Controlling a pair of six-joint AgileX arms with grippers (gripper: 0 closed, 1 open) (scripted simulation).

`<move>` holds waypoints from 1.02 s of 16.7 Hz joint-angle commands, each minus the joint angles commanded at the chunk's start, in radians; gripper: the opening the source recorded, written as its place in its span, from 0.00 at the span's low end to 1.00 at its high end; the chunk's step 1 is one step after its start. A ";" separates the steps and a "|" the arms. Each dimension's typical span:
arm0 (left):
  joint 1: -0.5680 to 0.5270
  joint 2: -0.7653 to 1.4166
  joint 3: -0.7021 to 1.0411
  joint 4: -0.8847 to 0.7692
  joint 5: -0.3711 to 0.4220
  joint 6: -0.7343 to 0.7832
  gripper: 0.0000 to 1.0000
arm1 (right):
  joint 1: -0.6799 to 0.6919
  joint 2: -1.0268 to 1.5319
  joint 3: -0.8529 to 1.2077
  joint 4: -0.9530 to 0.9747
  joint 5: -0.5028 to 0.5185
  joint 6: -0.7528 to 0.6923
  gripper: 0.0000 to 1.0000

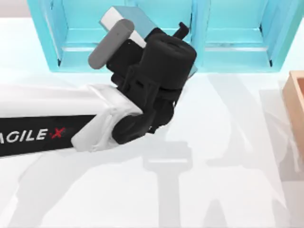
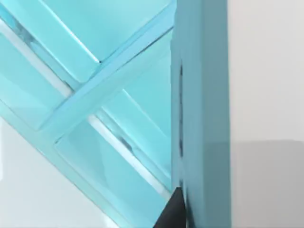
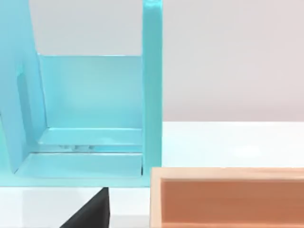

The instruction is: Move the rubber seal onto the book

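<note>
Two arms: my left arm lies across the tabletop from its left edge toward the far edge; the right gripper (image 3: pixel 91 213) sits parked near the wooden box (image 1: pixel 295 102) at the right edge.
Left gripper (image 1: pixel 183 30): over the book (image 1: pixel 137 16), hard against the front of the shelf unit (image 1: pixel 237 42).
Grip state: the left gripper holds the book; I cannot tell for the right.
Rubber seal: hidden; I judge it is under the left wrist.
Book: at the far edge, skewed, one corner reaching into a shelf compartment.
Risk, collision: the held book is very close to the shelf in the left wrist view, so any sideways drift could knock it.
Risk, placement: releasing off-centre could tip the small upright seal off the cover.
Risk, blind work: I cannot confirm contact.
</note>
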 joint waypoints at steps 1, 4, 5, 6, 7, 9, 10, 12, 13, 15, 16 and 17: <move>-0.033 0.045 0.026 -0.013 -0.037 -0.117 0.00 | 0.000 0.000 0.000 0.000 0.000 0.000 1.00; -0.126 0.166 0.097 -0.053 -0.140 -0.446 0.00 | 0.000 0.000 0.000 0.000 0.000 0.000 1.00; -0.153 0.202 0.119 -0.065 -0.172 -0.545 0.00 | 0.000 0.000 0.000 0.000 0.000 0.000 1.00; -0.179 0.234 0.138 -0.077 -0.201 -0.636 0.00 | 0.000 0.000 0.000 0.000 0.000 0.000 1.00; -0.203 0.262 0.157 -0.088 -0.229 -0.719 0.00 | 0.000 0.000 0.000 0.000 0.000 0.000 1.00; -0.243 0.309 0.188 -0.106 -0.277 -0.856 0.00 | 0.000 0.000 0.000 0.000 0.000 0.000 1.00; -0.260 0.327 0.201 -0.113 -0.296 -0.909 0.00 | 0.000 0.000 0.000 0.000 0.000 0.000 1.00; -0.282 0.350 0.220 -0.124 -0.325 -0.982 0.00 | 0.000 0.000 0.000 0.000 0.000 0.000 1.00; -0.289 0.356 0.225 -0.127 -0.333 -1.003 0.00 | 0.000 0.000 0.000 0.000 0.000 0.000 1.00; -0.292 0.359 0.227 -0.128 -0.337 -1.013 0.00 | 0.000 0.000 0.000 0.000 0.000 0.000 1.00; -0.292 0.359 0.227 -0.128 -0.337 -1.013 0.00 | 0.000 0.000 0.000 0.000 0.000 0.000 1.00; -0.292 0.359 0.227 -0.128 -0.337 -1.013 0.00 | 0.000 0.000 0.000 0.000 0.000 0.000 1.00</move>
